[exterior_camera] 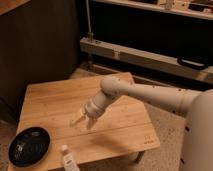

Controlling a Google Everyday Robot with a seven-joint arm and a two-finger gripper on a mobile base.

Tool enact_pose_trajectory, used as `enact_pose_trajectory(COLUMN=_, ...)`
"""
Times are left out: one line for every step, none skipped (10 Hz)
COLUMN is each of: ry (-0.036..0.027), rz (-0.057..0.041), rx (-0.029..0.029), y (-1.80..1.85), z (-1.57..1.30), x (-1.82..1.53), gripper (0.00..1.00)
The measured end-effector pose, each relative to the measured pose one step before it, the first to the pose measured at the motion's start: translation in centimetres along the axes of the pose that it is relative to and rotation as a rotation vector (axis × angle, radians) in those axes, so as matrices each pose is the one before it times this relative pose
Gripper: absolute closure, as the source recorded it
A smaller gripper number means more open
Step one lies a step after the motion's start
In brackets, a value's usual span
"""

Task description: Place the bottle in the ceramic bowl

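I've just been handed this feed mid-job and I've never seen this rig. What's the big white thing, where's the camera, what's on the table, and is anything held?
The white shape is a robot's arm, reaching in from the right over a low wooden table. The single camera looks down on the table; where it is mounted isn't shown. At the arm's tip, the gripper hovers over the table's middle, open and holding nothing. A black bowl sits at the front left corner. A small white bottle stands beside it at the front edge.
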Motion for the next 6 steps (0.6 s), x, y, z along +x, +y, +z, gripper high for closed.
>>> enact_pose_trajectory(ry=0.03379, rz=-0.0406, rx=0.05491, y=1.281, z=1.126, x=0.564, gripper=0.35)
enact_pose_trajectory(ry=0.01936, rz=-0.02547, rx=0.05279, y=0.932, z=0.675, x=0.365, gripper=0.35)
enact_pose_trajectory(ry=0.00866, rz=-0.00057, rx=0.04654, y=0.354, z=0.291, x=0.357, gripper=0.35)
enact_pose_trajectory(ry=0.00714, rz=0.00727, rx=0.04726, y=0.173, z=0.316, x=0.473, gripper=0.35)
enact_pose_trajectory(ry=-0.00427, rz=0.01868, rx=0.02469, y=-0.088, z=0.437, x=0.306, gripper=0.35)
enact_pose_trajectory(ry=-0.00492, rz=0.0182, rx=0.0087, y=-0.533, z=0.316, x=0.243, gripper=0.35)
